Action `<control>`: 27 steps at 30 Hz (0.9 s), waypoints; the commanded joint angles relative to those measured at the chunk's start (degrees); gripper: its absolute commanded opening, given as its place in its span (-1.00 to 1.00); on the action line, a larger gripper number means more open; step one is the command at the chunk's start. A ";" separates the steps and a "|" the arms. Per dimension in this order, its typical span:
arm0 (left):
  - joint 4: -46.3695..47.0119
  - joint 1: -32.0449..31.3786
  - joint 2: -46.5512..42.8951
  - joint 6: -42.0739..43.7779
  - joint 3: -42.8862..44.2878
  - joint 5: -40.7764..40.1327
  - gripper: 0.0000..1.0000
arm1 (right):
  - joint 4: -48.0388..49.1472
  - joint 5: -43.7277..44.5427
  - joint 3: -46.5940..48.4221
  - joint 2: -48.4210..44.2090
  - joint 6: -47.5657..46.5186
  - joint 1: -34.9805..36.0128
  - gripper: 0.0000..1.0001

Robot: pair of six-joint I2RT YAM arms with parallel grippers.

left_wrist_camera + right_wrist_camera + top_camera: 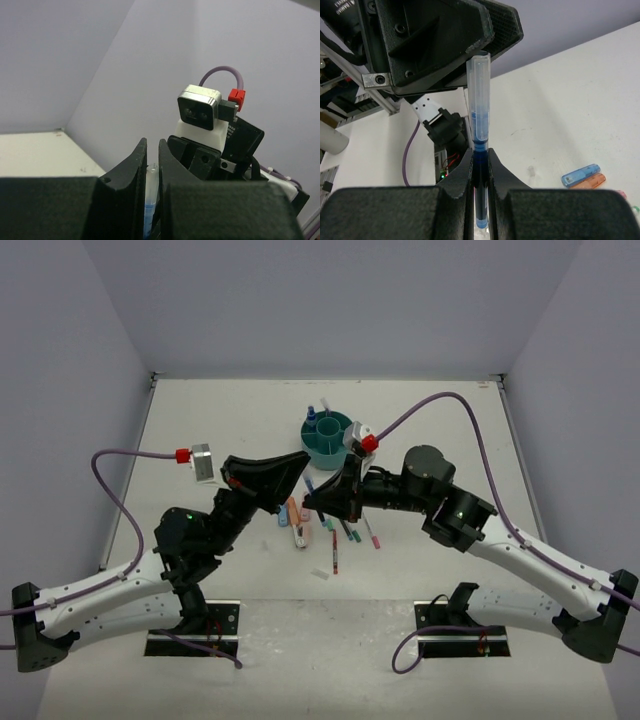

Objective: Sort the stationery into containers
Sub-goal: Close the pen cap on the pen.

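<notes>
Pen (480,125), blue at one end, was found held above the middle of the table (200,420). Its blue end was pinched by the right gripper (480,159), its clear end by the left gripper (152,150). Loose pens (334,552) were noted lying near of the organiser (322,450), which stood far of centre.

Colours: teal organiser (322,450) on off-white worktop (200,420), left gripper (152,150) and right gripper (480,159) black, pen (480,115) clear over blue, blue marker (580,174), orange marker (590,181), purple cable (222,69), red plug (237,97).
</notes>
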 commanded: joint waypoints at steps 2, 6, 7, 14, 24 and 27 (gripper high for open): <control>-30.73 -2.58 -2.01 3.55 1.30 4.79 -0.95 | 21.13 -7.11 -1.90 -2.77 0.86 -2.11 -1.00; -35.45 -2.58 -2.93 8.20 6.94 6.13 -0.28 | 22.16 -10.82 -7.00 -4.84 3.53 -2.10 -1.00; -36.03 -2.58 -3.14 9.02 7.90 6.59 -0.22 | 22.33 -11.32 -7.75 -5.31 3.97 -2.14 -1.00; -35.20 -2.58 -3.89 10.75 9.94 8.53 -0.20 | 20.35 -12.19 -7.79 -6.76 3.98 -2.10 -1.00; -33.77 -2.58 -6.45 13.21 11.02 14.12 0.21 | 18.04 -11.30 -7.73 -5.33 2.79 -2.10 -1.00; -31.01 -2.58 -8.68 13.80 10.49 12.88 0.20 | 17.60 -14.05 -7.58 -4.60 2.34 -2.10 -1.00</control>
